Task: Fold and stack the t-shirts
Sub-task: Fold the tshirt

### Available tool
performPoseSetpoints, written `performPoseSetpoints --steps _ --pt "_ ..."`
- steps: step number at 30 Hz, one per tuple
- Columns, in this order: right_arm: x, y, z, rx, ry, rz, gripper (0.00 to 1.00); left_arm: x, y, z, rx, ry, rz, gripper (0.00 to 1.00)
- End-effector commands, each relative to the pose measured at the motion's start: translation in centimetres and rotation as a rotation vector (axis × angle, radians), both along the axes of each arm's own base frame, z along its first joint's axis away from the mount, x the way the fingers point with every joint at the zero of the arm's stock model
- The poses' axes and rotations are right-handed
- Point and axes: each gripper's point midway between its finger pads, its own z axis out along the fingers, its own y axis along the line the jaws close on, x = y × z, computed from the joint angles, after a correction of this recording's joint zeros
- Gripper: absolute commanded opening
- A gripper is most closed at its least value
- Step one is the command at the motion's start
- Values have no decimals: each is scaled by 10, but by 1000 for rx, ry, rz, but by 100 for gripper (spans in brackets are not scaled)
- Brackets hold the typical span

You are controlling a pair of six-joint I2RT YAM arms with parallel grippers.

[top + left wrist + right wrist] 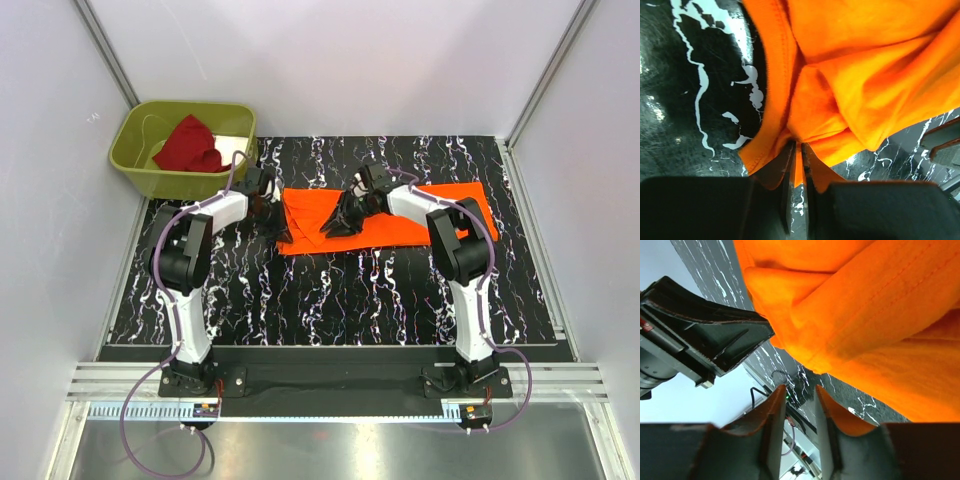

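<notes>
From above, a large bright orange cloth t-shirt is lying spread across the far half of a black worktop with white marbling, while a crumpled dark red cloth t-shirt is sitting inside an olive-green plastic bin at the far left corner. The left claw is touching the orange t-shirt's left edge, and the right claw is hovering just over the cloth just beside it. From the left wrist, the left claw is nearly closed and is pinching a thin fold of the orange t-shirt, whose hemmed edge is bunching above the fingers. From the right wrist, the right claw is showing a narrow gap with nothing between its tips, and the orange t-shirt is filling the upper right of the frame just beyond them.
</notes>
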Motion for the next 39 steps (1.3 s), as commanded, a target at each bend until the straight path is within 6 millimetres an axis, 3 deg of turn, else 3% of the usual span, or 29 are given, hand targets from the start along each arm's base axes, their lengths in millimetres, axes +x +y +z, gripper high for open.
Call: performPoseSetpoints --steps 1,19,22,26,34,39 --pt "-5 15 -4 40 18 9 38 20 2 14 5 -72 3 14" --pt "-8 18 -38 23 84 -10 36 24 0 23 -13 -82 2 14" --pt "-3 21 -34 31 77 -14 33 23 0 22 -13 -79 3 14" --pt "2 24 -24 41 58 -12 18 21 0 17 -10 -72 5 14" --pt "8 28 -8 62 55 -20 1 20 0 15 -12 -67 5 14" --pt "34 28 5 75 8 -50 0 20 0 15 -10 -69 3 14"
